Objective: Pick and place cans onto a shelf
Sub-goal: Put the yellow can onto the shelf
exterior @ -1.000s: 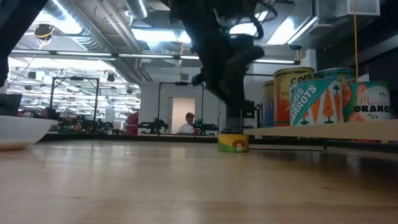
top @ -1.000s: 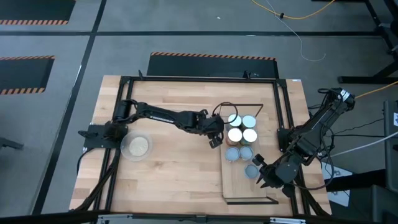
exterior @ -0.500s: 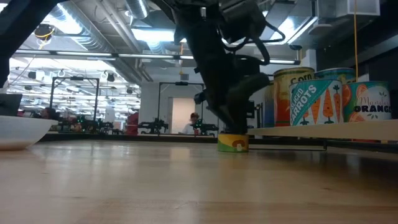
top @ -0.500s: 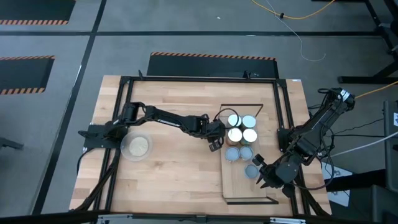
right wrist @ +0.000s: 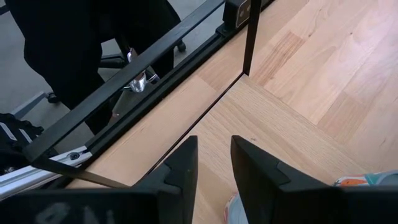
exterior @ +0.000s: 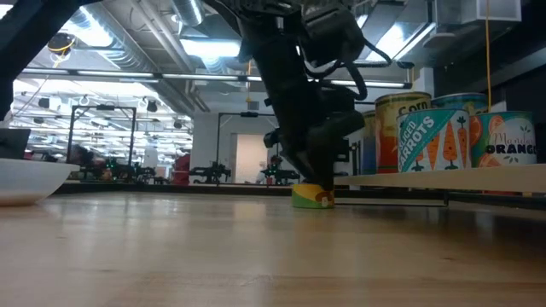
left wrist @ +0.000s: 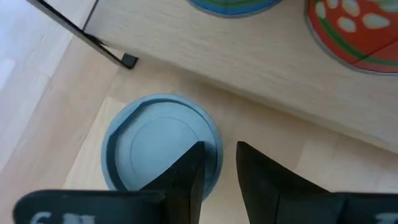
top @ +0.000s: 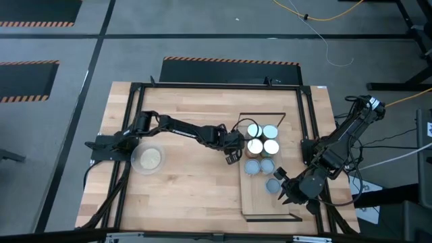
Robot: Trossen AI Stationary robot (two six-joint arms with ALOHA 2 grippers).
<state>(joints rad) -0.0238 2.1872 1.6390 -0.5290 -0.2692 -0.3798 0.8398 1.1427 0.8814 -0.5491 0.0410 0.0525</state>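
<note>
A short can with a blue-grey top and a yellow-green side stands on the table just left of the shelf. My left gripper is down on it, its fingers a narrow gap apart astride the can's edge. Several cans stand on the shelf's far half, tall printed ones in the low view. My right gripper hovers open over the shelf's near right part, beside a blue-grey-topped can, with nothing between its fingers. My left gripper comes at the can from above, slanting down from the table's left. One finger lies over the top's rim on the shelf side; the other stands outside the can's wall. The can stays on the table. Whether the wall is pinched I cannot tell.
A clear round dish sits at the table's left, seen as a white rim in the low view. The shelf's black frame foot stands close to the can. The shelf's near end is bare wood.
My left gripper has come down onto the short can beside the shelf, with its finger gap unchanged. In the low view the can has shifted slightly toward the table's left.
</note>
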